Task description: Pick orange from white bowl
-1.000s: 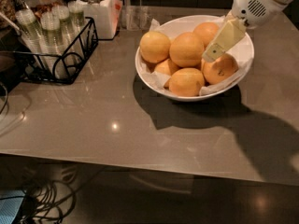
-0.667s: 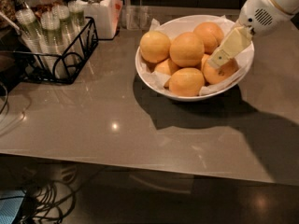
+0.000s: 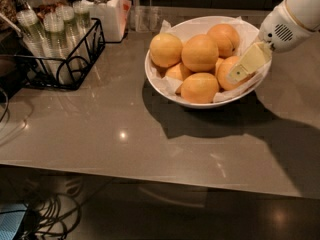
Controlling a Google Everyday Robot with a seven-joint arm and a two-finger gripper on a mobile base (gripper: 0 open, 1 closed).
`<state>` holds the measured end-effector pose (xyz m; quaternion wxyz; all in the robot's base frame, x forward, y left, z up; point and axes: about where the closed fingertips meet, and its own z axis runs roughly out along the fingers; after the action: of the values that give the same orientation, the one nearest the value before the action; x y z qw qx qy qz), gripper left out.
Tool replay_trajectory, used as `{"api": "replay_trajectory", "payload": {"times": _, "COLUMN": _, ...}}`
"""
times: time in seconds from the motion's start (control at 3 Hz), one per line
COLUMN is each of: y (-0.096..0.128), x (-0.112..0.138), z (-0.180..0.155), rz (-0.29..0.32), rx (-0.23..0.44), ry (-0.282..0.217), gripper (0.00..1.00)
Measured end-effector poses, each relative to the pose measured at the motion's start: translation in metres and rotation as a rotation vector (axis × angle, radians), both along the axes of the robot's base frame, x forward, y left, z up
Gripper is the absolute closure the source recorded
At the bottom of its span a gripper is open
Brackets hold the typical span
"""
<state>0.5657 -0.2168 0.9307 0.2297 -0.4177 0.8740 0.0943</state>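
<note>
The white bowl [image 3: 165, 81], lined with crinkled white paper, stands at the back right of the grey table and holds several yellow-orange oranges. One orange [image 3: 223, 73] lies at the bowl's right side, partly behind my gripper. My gripper [image 3: 241, 70] comes in from the upper right, its pale yellow tip over the bowl's right rim and against this orange. Other oranges lie at the left [image 3: 165, 49], the middle [image 3: 200, 52] and the front [image 3: 199, 87]. No orange is lifted.
A black wire rack [image 3: 60, 59] with plastic cups stands at the back left. A white lidded jar [image 3: 104, 11] and a clear glass [image 3: 142, 18] stand behind the bowl. The table's front edge [image 3: 150, 171] runs below, with cables [image 3: 45, 216] on the floor.
My gripper has shifted to the right and a little lower, from over the bowl's middle-right to its right rim. The oranges and the bowl have not moved.
</note>
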Motion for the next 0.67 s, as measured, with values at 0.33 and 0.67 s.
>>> {"api": "replay_trajectory", "payload": {"times": 0.33, "y": -0.0015, "x": -0.001, "z": -0.0026, "rz": -0.005, "rx": 0.002, "ry": 0.006, "gripper": 0.22}}
{"api": "replay_trajectory", "payload": {"times": 0.67, "y": -0.0028, "x": -0.0025, "z": -0.0073, "rz": -0.009, "rx": 0.005, "ry": 0.018, "gripper": 0.21}}
